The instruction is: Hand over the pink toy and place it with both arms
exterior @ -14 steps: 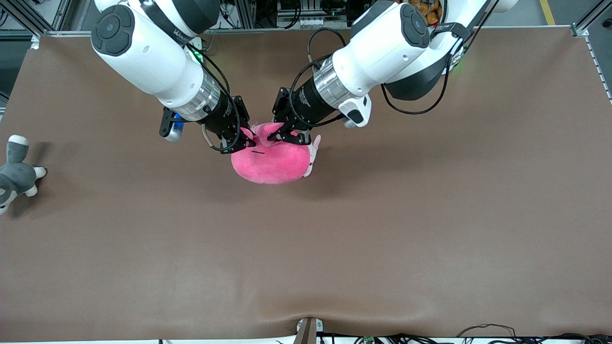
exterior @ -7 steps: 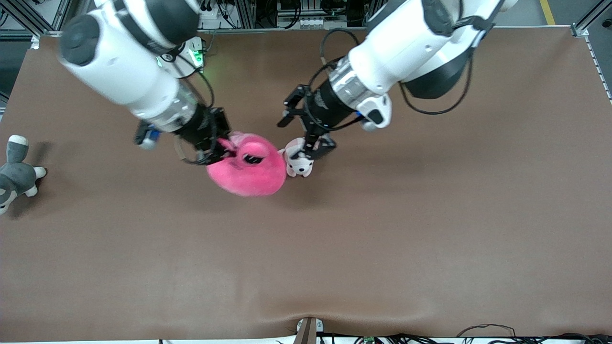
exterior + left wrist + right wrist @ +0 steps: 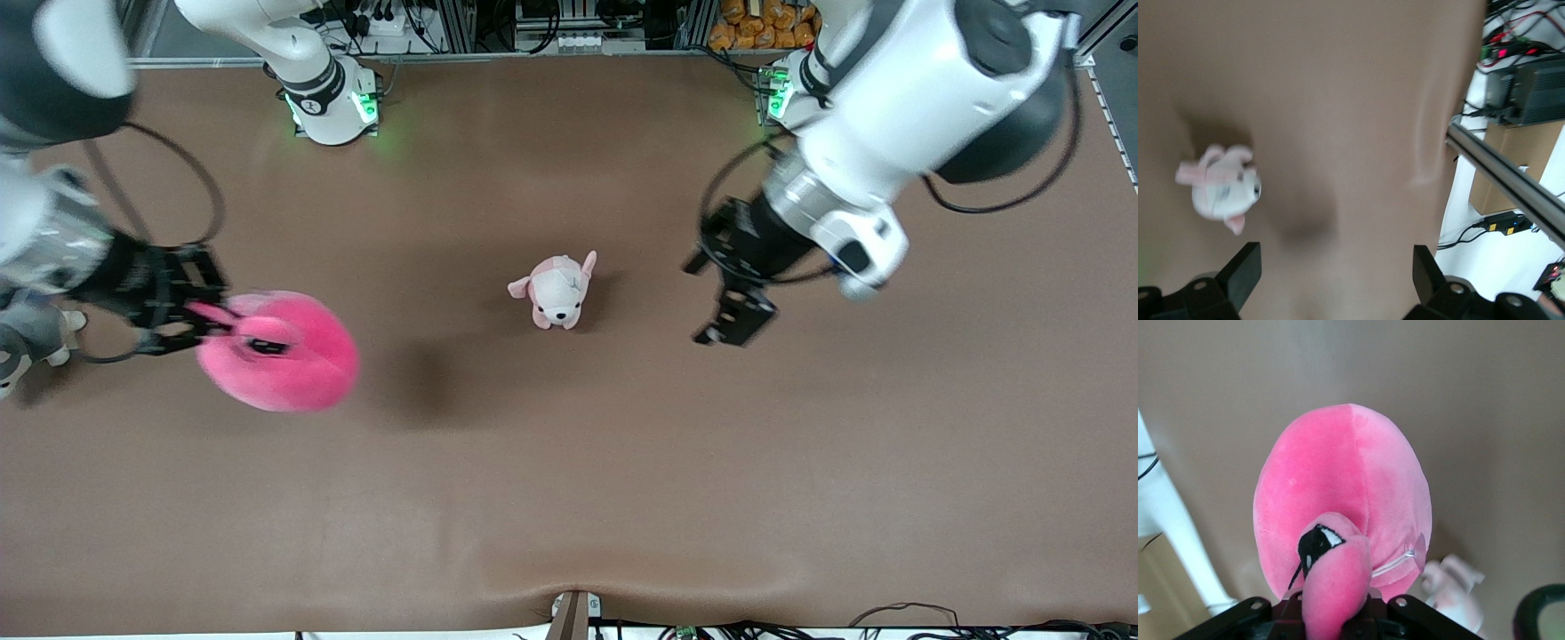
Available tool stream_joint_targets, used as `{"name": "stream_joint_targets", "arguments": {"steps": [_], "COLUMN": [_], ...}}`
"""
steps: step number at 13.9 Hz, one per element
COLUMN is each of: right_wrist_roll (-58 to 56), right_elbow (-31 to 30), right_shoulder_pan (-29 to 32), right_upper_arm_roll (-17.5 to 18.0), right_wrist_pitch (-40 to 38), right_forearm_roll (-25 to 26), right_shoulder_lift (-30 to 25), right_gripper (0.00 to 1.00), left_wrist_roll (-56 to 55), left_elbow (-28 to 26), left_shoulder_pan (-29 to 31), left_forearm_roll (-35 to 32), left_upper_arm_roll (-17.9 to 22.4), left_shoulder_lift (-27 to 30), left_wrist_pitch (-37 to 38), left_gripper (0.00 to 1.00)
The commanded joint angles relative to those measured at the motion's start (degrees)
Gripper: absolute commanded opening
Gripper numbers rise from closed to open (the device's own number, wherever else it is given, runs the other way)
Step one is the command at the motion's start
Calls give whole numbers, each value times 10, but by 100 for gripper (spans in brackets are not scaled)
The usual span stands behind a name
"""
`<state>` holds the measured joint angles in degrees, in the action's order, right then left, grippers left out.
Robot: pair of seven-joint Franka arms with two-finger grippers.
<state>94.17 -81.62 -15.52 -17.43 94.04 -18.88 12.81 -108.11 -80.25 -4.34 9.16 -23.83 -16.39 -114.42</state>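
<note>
The pink toy (image 3: 280, 351), a large hot-pink blob plush with a black eye, hangs in the air from my right gripper (image 3: 200, 324) over the right arm's end of the table. In the right wrist view the right gripper (image 3: 1335, 607) is shut on a bulging fold of the pink toy (image 3: 1345, 487) beside its eye. My left gripper (image 3: 733, 324) is open and empty above the table toward the left arm's end. In the left wrist view the left gripper (image 3: 1335, 267) has its jaws wide apart with bare table between them.
A small pale pink-and-white dog plush (image 3: 558, 292) lies mid-table between the two grippers; it also shows in the left wrist view (image 3: 1219, 187). A grey-and-white plush (image 3: 22, 333) lies at the table's edge under the right arm. A metal rail (image 3: 1498, 180) borders the table.
Both grippers were on the pink toy; the left let go and drew back toward its own end. The right arm carried the toy toward the right arm's end, uncovering the dog plush.
</note>
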Motion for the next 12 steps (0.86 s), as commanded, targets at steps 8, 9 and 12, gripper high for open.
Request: {"name": "stream_joint_targets", "arguments": {"steps": [8,9,12], "right_wrist_roll": [-398,-427,-492], "right_elbow": [-6,-9,-17], "right_shoulder_pan": [182,202,222], "right_upper_arm_roll": [9,10,11], "right_wrist_pitch": [-2,-5,-3], "right_forearm_roll": [-124,-125,-128], "right_shoulder_lift": [215,219,239], "right_gripper": [0,0,12], "left_wrist_roll": [523,574,744], "left_elbow": [1,0,-45], "left_shoulder_pan": [147,167,177], "left_forearm_roll": [-76,-76,-75], "left_upper_arm_roll": [-4,-5,24], "left_shoulder_lift": [12,21,78], "left_wrist_pitch": [197,218,248], "left_gripper": [100,100,100]}}
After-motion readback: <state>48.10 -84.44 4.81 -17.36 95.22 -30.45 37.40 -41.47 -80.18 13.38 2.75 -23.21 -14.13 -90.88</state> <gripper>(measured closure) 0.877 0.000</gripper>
